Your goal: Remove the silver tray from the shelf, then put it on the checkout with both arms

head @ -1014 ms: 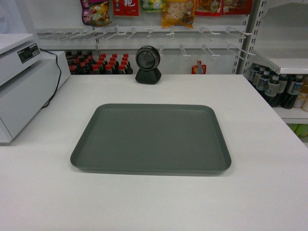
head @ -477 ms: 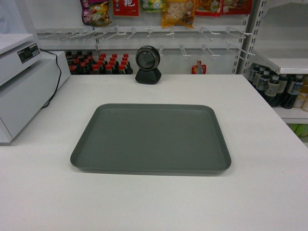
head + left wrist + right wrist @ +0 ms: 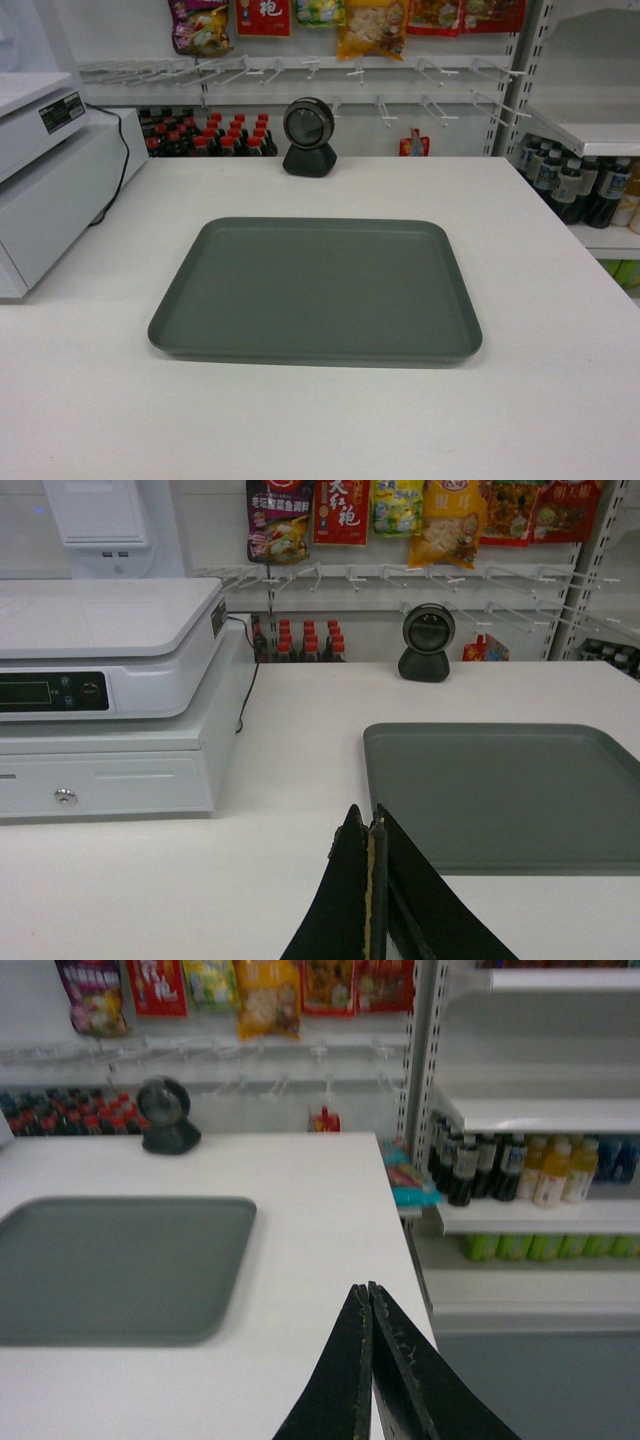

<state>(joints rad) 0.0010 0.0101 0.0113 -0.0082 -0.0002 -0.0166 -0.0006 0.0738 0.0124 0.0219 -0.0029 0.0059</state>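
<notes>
Silver tray [image 3: 315,290]: flat, mid-worktop [image 3: 560,400], placement judged done.
Left fingers [image 3: 372,825]: pressed together, empty, clear of tray.
Right fingers [image 3: 367,1300]: same.

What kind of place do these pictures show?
Most likely a small shop's checkout area: a white register machine and a round black scanner stand on the counter, snack packets hang behind it, and bottled drinks fill the shelves.

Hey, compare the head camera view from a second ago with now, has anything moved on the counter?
Nothing on the counter moved. The whole head view shifted very slightly down and to the right, so the camera itself nudged. The silver tray lies flat on the checkout as before, in front of the black scanner, and no gripper has touched it.
</notes>
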